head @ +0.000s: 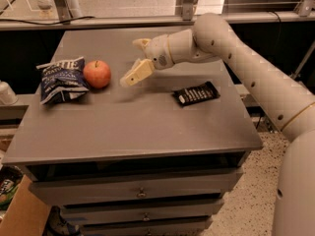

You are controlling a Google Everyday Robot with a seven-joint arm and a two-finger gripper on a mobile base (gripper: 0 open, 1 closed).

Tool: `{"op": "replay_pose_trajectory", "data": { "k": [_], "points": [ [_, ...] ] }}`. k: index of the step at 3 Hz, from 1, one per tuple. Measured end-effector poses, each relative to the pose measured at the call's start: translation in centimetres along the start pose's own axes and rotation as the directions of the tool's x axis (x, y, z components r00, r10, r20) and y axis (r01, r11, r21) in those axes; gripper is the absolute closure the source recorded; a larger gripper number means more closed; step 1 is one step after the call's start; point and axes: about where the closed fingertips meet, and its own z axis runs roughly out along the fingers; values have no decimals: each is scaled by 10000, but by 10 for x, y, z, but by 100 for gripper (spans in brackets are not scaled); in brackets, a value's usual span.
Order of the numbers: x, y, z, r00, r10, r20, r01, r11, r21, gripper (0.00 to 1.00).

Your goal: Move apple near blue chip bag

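The red-orange apple (97, 73) sits on the grey table top (133, 122), touching the right side of the blue chip bag (61, 79), a wrinkled navy bag with white lettering. My gripper (135, 60) is open and empty. It hangs a little above the table, about an apple's width to the right of the apple. One finger (136, 73) points down-left, the other sits behind it near the wrist.
A flat black packet (196, 93) with white print lies to the right of the middle of the table. Drawers (141, 192) run below the front edge. A white object (6, 93) stands off the left edge. A counter rail runs behind.
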Motion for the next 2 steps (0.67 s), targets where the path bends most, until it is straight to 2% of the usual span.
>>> {"op": "replay_pose_trajectory", "data": {
  "k": [1, 2],
  "points": [
    [1, -16, -36, 10000, -28, -76, 35, 9953, 970, 0],
    [1, -16, -36, 10000, -28, -76, 35, 9953, 967, 0]
  ]
}}
